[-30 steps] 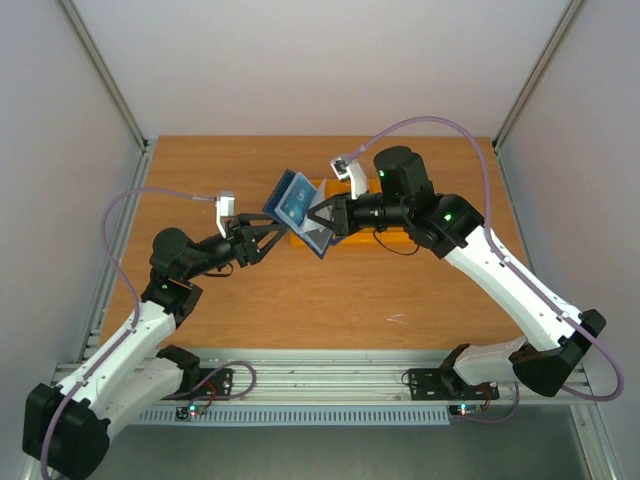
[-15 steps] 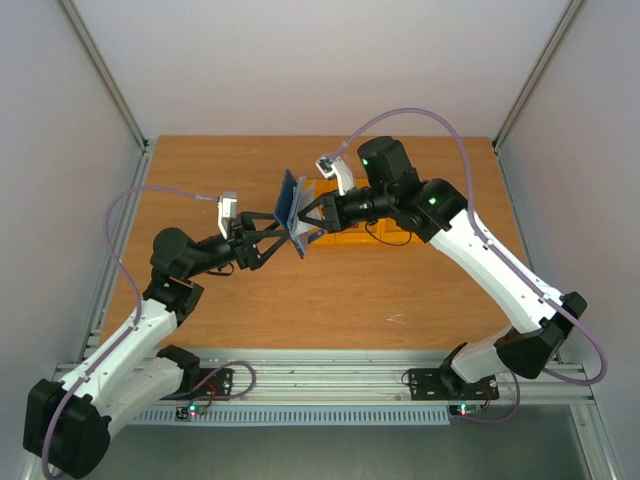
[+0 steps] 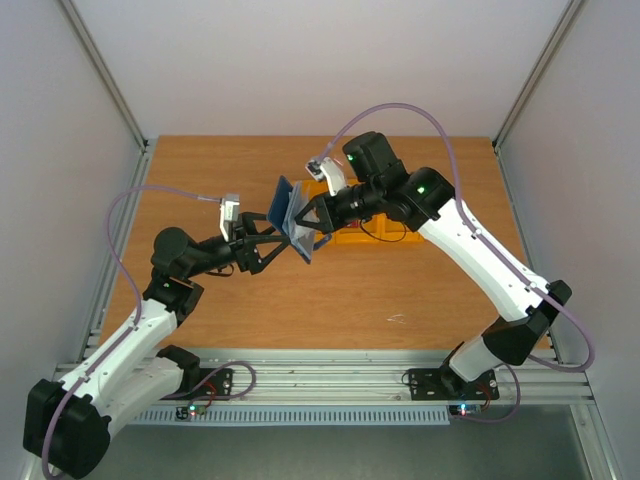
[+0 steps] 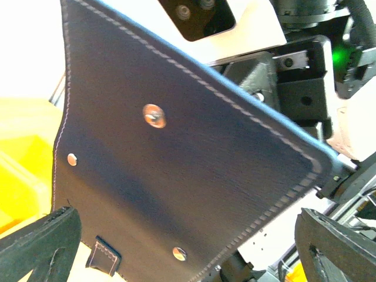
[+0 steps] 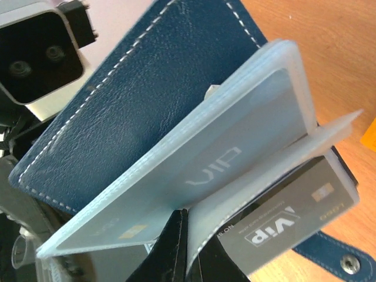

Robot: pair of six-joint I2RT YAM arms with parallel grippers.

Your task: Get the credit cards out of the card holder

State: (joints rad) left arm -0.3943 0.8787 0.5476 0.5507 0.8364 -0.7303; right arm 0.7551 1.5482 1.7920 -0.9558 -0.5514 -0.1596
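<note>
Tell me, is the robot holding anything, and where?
The right gripper holds the card holder by its clear sleeves, pinched at their edge. The left gripper's jaws stand open, holding nothing.

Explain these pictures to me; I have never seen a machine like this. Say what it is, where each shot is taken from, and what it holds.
Two robot arms, left arm and right arm, are bolted at the near edge of a wooden table. One camera looks down from above; each wrist carries another. The right pincer is shut on the clear sleeves of an open navy card holder, held above the table; a VIP card shows inside. The left pincer stands open by its cover. An orange bin sits behind.
</note>
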